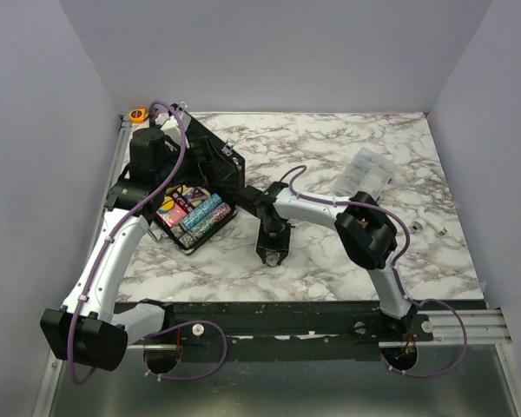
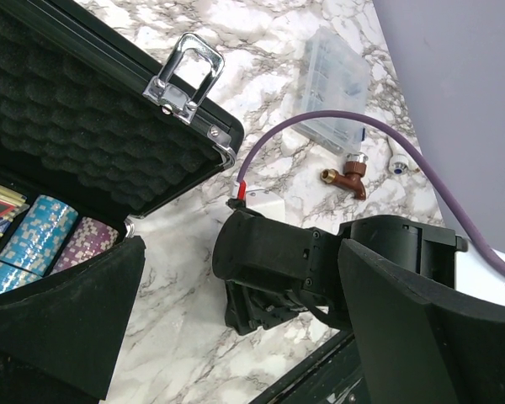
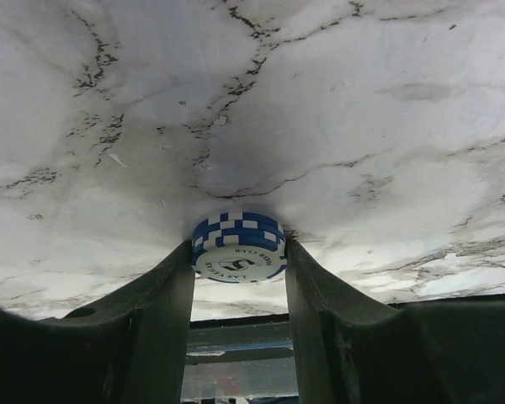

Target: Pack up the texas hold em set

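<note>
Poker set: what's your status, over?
Left gripper open over the case. Right gripper pinching a short stack of blue-and-white chips on the table. Case open, chip rows inside. Left arm may crowd the drop.

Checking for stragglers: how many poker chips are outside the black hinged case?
Several: a short stack of blue-and-white checkered round chips between fingertips of the right gripper. Others may be hidden.

case (image 1: 210,156) open; chip rows (image 1: 200,217) inside | right hand (image 1: 270,254) beside it, low over table (image 1: 330,148)
</note>
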`<control>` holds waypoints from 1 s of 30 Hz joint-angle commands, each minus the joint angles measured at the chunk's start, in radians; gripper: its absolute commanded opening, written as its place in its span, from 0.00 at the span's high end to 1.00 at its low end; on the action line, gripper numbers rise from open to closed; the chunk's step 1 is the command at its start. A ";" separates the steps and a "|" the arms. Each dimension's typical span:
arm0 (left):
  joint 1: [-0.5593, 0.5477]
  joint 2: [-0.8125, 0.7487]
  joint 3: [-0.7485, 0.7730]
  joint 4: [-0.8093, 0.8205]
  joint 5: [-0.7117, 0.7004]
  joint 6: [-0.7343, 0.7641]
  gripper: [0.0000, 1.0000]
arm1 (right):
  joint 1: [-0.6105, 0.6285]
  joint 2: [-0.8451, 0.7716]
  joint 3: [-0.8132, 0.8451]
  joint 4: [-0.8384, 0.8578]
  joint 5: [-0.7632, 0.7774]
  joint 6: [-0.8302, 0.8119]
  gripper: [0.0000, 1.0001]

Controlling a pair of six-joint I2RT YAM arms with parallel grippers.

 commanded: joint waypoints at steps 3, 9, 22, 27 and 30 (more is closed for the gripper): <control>-0.006 -0.023 -0.002 0.025 0.036 -0.007 0.03 | 0.000 0.071 -0.057 -0.016 0.112 0.037 0.67; -0.006 -0.019 -0.004 0.022 0.024 -0.003 0.03 | -0.001 0.016 -0.102 0.040 0.120 0.033 0.99; -0.006 0.008 -0.016 0.028 0.005 -0.001 0.03 | -0.002 -0.122 -0.062 -0.019 0.175 0.128 0.99; -0.014 0.014 -0.045 0.053 0.007 -0.023 0.03 | -0.025 -0.182 -0.110 0.042 0.131 0.148 0.99; -0.030 0.003 -0.100 0.094 0.025 -0.069 0.03 | -0.047 -0.240 -0.174 0.113 0.080 0.148 0.99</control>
